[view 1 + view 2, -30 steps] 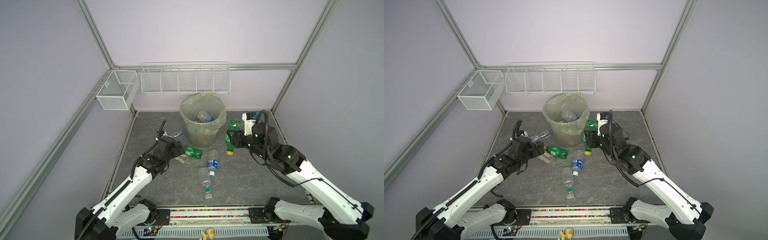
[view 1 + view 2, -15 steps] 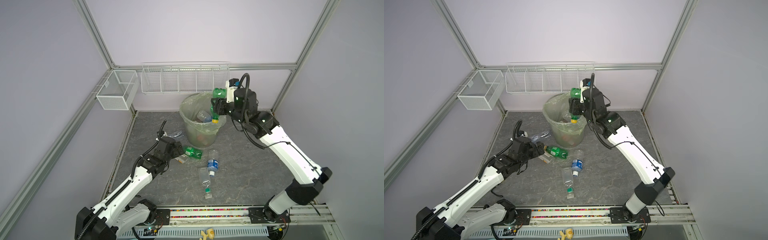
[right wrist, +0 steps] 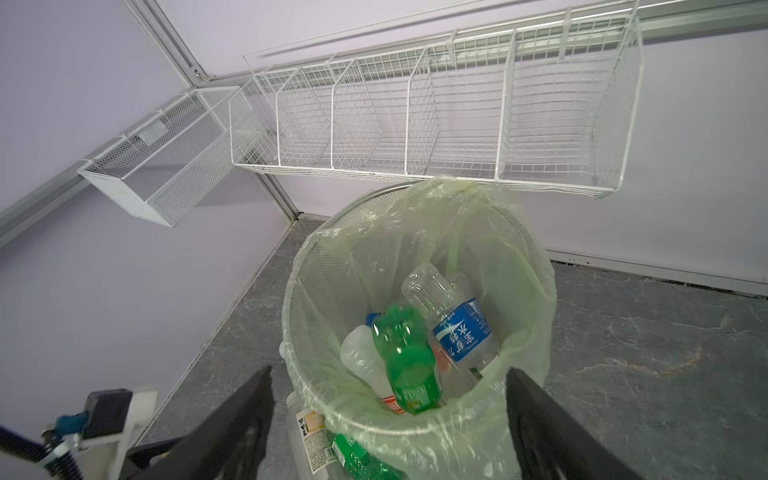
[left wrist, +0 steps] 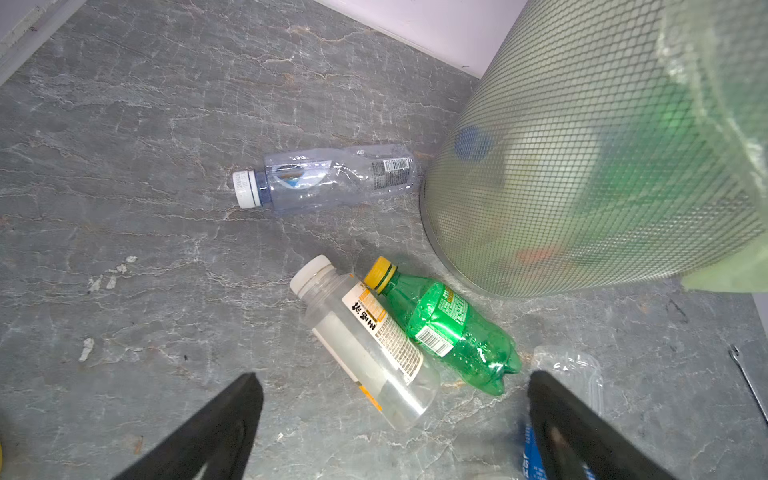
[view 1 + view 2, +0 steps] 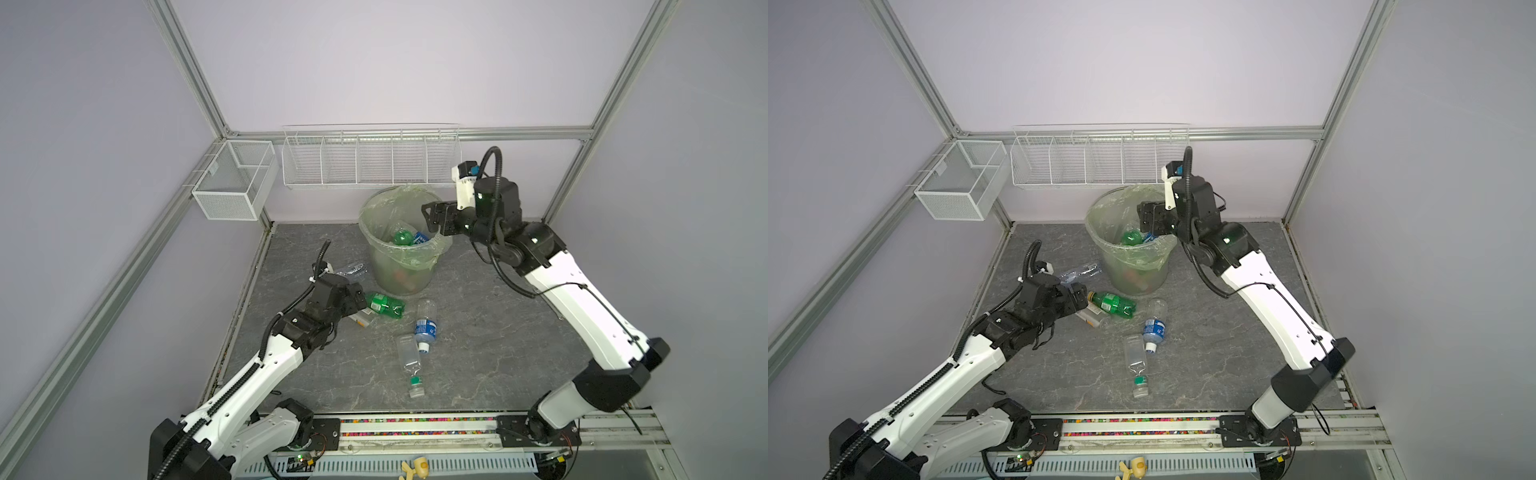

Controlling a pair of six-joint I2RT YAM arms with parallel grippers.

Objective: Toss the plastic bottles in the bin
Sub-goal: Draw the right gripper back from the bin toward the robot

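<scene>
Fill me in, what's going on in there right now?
The right gripper hangs open and empty over the bin, where a green bottle lies on top of the others. The left gripper is open, low over a second green bottle and a white-capped clear bottle lying side by side near the bin. Three more bottles lie on the floor.

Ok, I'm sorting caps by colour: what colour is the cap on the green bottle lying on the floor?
Yellow cap, clearest in the left wrist view.
</scene>
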